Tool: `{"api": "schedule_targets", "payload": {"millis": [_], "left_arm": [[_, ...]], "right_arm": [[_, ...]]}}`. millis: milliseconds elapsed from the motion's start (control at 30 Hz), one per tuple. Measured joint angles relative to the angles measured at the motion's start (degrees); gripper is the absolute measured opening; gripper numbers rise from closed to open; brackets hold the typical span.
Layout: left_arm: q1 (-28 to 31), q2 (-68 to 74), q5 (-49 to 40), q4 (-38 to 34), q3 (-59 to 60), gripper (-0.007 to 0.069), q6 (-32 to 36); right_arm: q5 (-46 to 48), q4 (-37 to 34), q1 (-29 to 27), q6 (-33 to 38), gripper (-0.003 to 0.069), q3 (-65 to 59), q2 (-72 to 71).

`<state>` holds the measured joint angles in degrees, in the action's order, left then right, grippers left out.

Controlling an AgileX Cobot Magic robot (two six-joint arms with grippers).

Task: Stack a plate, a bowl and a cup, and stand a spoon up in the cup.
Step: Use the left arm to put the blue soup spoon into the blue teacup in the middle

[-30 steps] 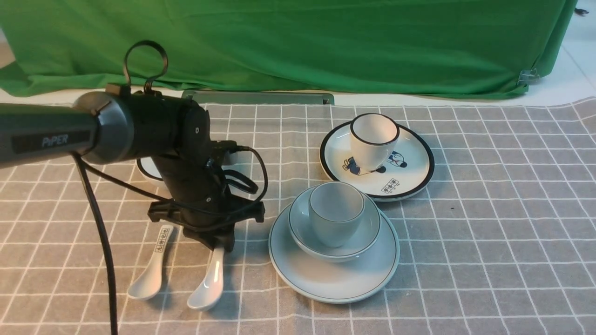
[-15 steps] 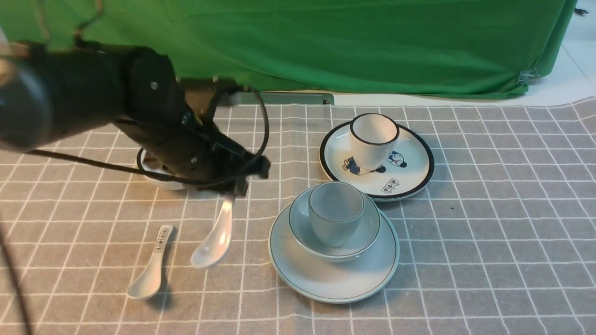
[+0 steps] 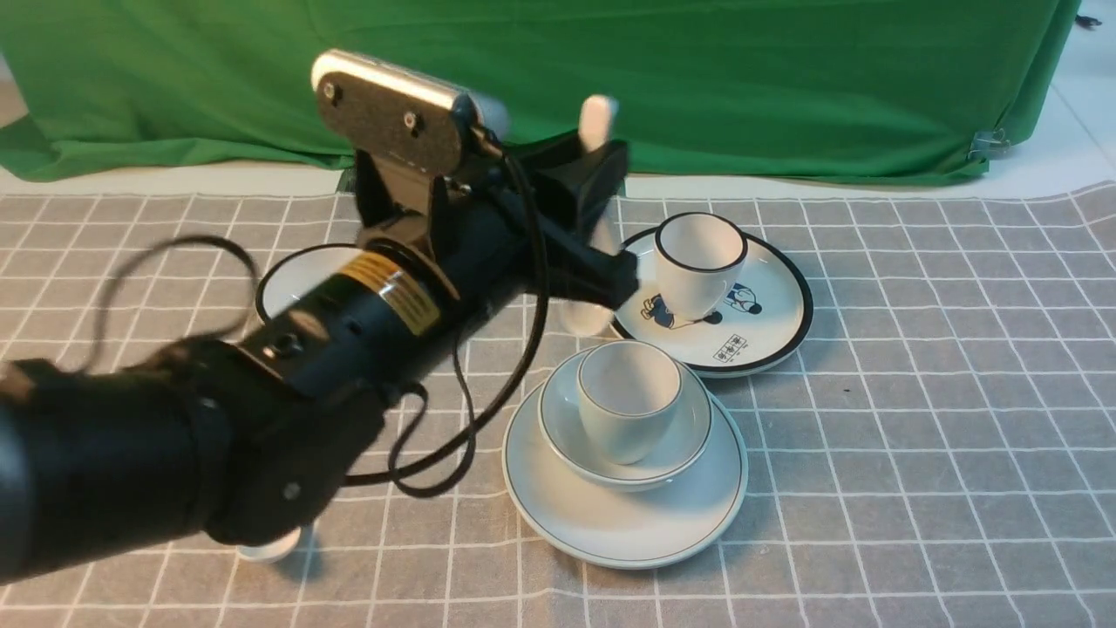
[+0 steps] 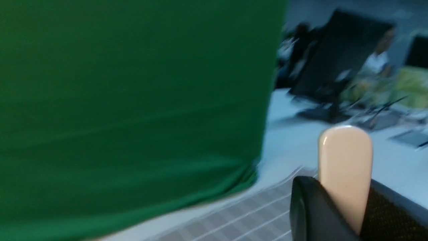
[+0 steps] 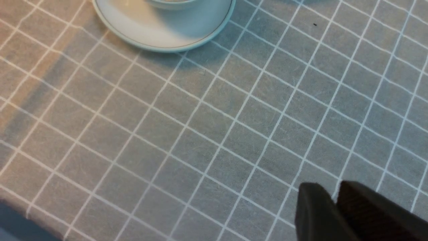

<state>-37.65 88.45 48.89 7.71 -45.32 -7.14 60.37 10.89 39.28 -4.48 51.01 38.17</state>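
Note:
The pale grey-green plate (image 3: 623,528) lies on the checked cloth with the bowl (image 3: 689,436) in it and the cup (image 3: 628,401) standing in the bowl. My left gripper (image 3: 602,222) hangs in the air just behind this stack and is shut on the plain white spoon (image 3: 597,118). The spoon stands nearly upright, handle end up, scoop end down beside the black-rimmed plate. In the left wrist view the spoon handle (image 4: 344,160) sticks out between the two fingers of the left gripper (image 4: 347,217). My right gripper (image 5: 334,207) hovers over bare cloth near the plate (image 5: 160,33), its fingers almost together and holding nothing.
Behind the stack, a white cup with a black rim (image 3: 697,262) stands on a black-rimmed plate with cartoon figures (image 3: 758,336). A black-rimmed white bowl (image 3: 292,279) sits at the left behind my arm. Another spoon's scoop (image 3: 270,549) peeks out under the arm. Green cloth hangs at the back.
My left gripper has lifted the plain spoon off the cloth, carried it up and to the right, and turned it upright behind the stack.

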Motion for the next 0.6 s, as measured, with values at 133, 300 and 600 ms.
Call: {"api": "schedule_targets", "payload": {"millis": [133, 300, 600], "left_arm": [[0.00, 5.47, 5.82, 4.03, -1.00, 0.0120, -2.19], [0.05, 11.38, 9.12, 4.40, -1.74, 0.0120, -2.94], [2.95, 17.10, 11.04, 4.32, -1.81, 0.0120, -5.11]], "right_arm": [[0.00, 0.00, 0.00, -0.62, 0.0140, 0.00, 0.00], [0.00, 0.00, 0.00, -0.85, 0.0142, -0.06, 0.00], [-0.05, 0.00, 0.00, -1.01, 0.0142, -0.08, 0.00]]}}
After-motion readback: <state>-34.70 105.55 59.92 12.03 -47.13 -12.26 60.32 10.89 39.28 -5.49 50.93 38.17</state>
